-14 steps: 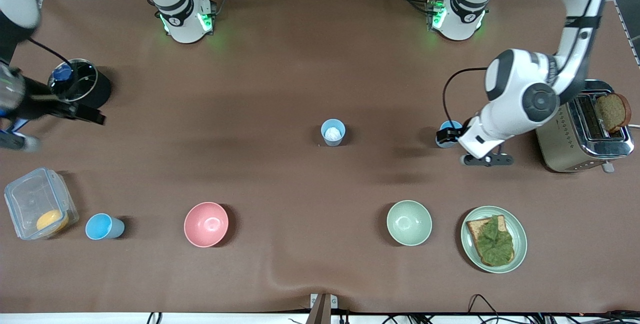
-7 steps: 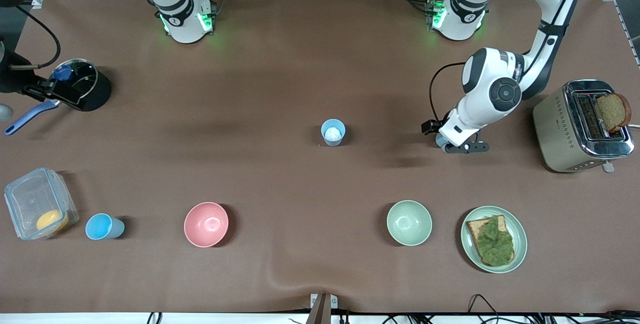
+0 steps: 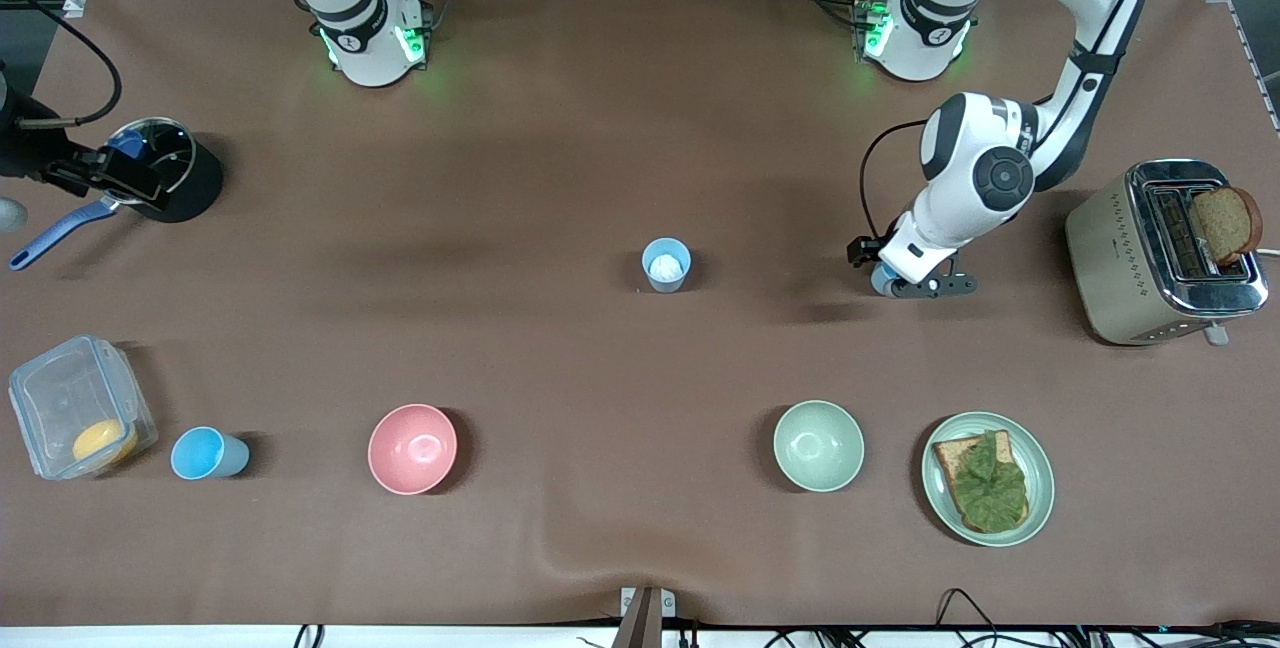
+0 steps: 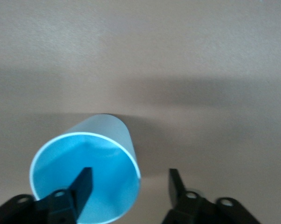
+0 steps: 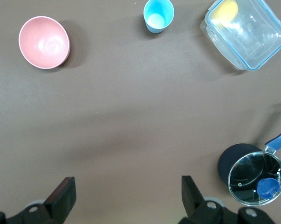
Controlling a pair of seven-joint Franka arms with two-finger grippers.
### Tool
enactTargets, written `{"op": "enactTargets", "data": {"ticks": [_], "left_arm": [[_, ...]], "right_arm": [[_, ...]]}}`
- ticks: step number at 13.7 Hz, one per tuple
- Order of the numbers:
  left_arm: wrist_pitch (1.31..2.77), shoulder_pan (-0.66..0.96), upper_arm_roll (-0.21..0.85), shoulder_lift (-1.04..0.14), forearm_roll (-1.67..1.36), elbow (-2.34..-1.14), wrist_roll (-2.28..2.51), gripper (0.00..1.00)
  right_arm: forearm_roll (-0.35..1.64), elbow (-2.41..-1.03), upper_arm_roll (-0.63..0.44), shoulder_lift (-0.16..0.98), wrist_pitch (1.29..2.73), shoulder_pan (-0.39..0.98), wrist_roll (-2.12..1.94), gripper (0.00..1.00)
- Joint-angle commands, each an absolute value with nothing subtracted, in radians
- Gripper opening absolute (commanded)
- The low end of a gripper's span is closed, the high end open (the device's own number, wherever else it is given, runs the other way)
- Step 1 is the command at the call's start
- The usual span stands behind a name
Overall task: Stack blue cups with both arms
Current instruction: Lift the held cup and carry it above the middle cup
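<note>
Three blue cups: one [image 3: 666, 264] mid-counter with bare counter [image 3: 560, 128] around it, one [image 3: 206, 454] beside the clear container [image 3: 75, 408], one [image 4: 89, 172] with the left gripper's [image 4: 130, 184] part-open fingers straddling its rim. The right gripper [image 5: 128, 193], fingers wide and empty, hangs over the saucepan's [image 3: 160, 168] end

Even overhead light, soft shadows on the table [image 3: 560, 128], left wrist view slightly blurred

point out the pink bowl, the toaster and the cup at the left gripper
pink bowl [image 3: 412, 449]: front view, inside of the bowl
toaster [image 3: 1120, 263]: front view, metal side wall
blue cup [image 4: 105, 133]: left wrist view, outer wall
</note>
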State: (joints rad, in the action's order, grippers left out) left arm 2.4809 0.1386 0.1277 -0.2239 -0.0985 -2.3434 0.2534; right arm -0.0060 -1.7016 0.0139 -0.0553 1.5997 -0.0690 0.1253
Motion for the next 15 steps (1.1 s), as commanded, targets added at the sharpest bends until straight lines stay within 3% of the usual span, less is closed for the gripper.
{"op": "enactTargets", "data": {"ticks": [1,6,10,15], "left_arm": [[2.488,0.104,0.135,-0.19,-0.1,-2.355,0.232,0.0],[2.47,0.092,0.137,-0.129,-0.1,-2.333,0.241,0.0],[2.217,0.106,0.219,-0.109,-0.1,-2.073,0.265,0.0],[2.192,0.308,0.33,-0.17,-0.1,-1.895,0.522,0.0]], "right_arm": [[-0.029,-1.654,0.045,-0.035,1.554,-0.109,0.115,1.0],[-0.031,-1.631,0.046,-0.008,1.529,-0.13,0.11,1.0],[-0.038,-1.631,0.043,-0.005,1.531,-0.124,0.11,1.0],[-0.038,-1.631,0.043,0.002,1.529,-0.127,0.11,1.0]]}}
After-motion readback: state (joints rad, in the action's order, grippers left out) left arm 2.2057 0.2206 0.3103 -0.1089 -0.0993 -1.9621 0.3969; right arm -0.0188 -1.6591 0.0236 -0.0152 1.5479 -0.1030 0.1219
